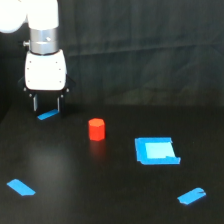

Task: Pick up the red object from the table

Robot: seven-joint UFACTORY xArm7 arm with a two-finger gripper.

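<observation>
Red cylinder (96, 129) stands upright on the black table (100, 190), a little toward the exterior view's left of the table's middle and nearer its far edge than its near one. Nothing touches it. A blue square (156, 150) lies flat beside it toward the exterior view's right, apart from it.

Well apart toward the far left corner, the gripper (47, 104) hangs from the white wrist, its 2 thin fingers (35, 103) pointing down and spread with a visible gap, holding nothing. A short blue tape strip (48, 115) lies just under the fingertips.

By my judgement the task is at the approach step, with no grasp begun. The next move calls for carrying the gripper toward the exterior view's right and nearer the camera until the 2 fingers straddle the cylinder, then lowering and pinching its sides. The cylinder looks narrower than the gap, so the fit should be easy.

2 more blue strips (21, 187) lie near the table's near edge, 1 by each corner. The arm above the wrist is cut off at the top. Whether the fingertips touch the table cannot be told.
</observation>
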